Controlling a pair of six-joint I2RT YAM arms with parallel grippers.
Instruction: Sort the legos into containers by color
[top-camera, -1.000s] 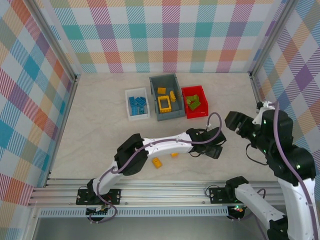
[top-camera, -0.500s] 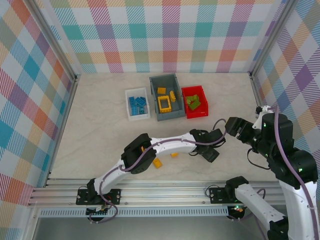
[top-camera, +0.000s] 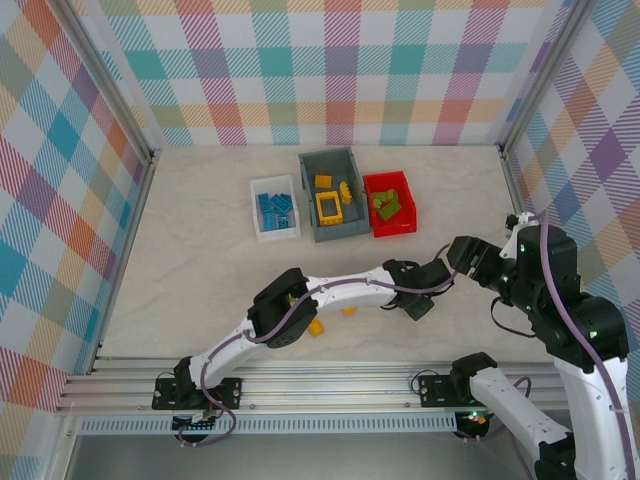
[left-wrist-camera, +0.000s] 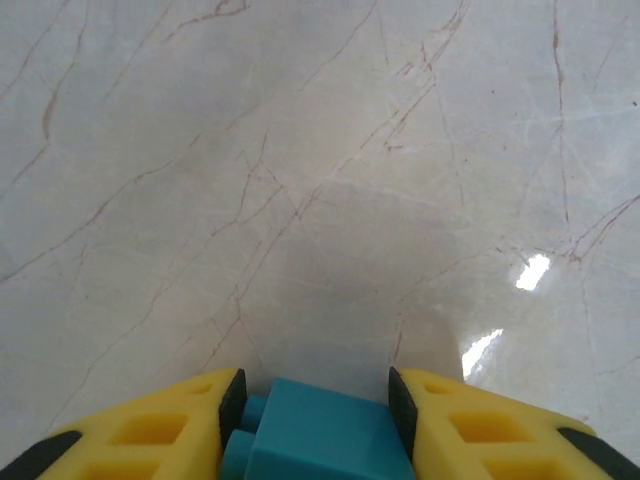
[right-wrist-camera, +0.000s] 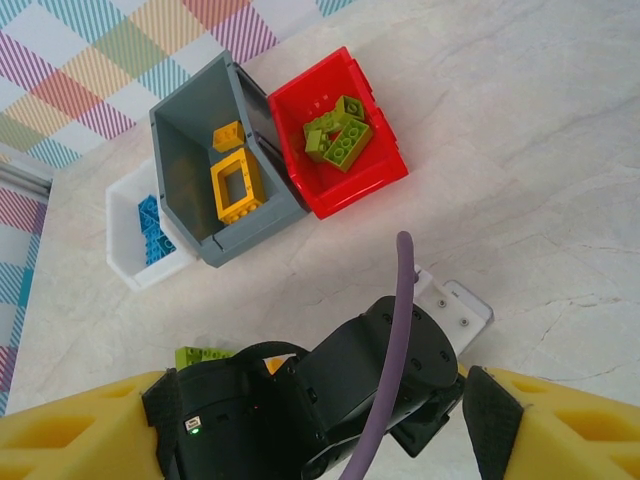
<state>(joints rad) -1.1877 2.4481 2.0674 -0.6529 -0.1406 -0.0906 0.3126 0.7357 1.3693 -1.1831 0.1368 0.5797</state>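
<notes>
Blue brick (left-wrist-camera: 320, 430) sits between the left jaws, pads (left-wrist-camera: 400, 400) against both its sides. It's pinched right at the tips. Can't tell if it's off the worktop (left-wrist-camera: 300, 150). Bare marble ahead of the jaws.

Target is the white tray (top-camera: 254, 205), which holds blue bricks. It's well apart from the left jaws, toward the back wall and to their left in the top view. Grey bin (top-camera: 340, 233) with the yellows and red bin (top-camera: 396, 231) with the greens stand nearer the jaws, beside that route.

Unsorted: yellow-orange bricks (top-camera: 315, 327) behind the left jaws, by the forearm. A green brick (right-wrist-camera: 200, 355) lies near the left wrist.

Risks, my read:
- The tip grip looks shallow, so the brick could pivot or pop out on the lift or swing.
- Right jaws are spread wide and empty, hovering just beside the left wrist. In the right wrist view that wrist sits between the right fingers (right-wrist-camera: 70, 430). A lift or a swing to the right could clash.
- The left arm's purple cable (right-wrist-camera: 400, 320) loops up toward the right jaws and could snag.
- An early release would drop the blue brick onto the worktop.

Pose: left arm (top-camera: 340, 288) is stretched low across the worktop to the right, near full reach, wrist pitched down. Right arm (top-camera: 565, 310) is raised, wrist tipped down and in toward the left jaws.
</notes>
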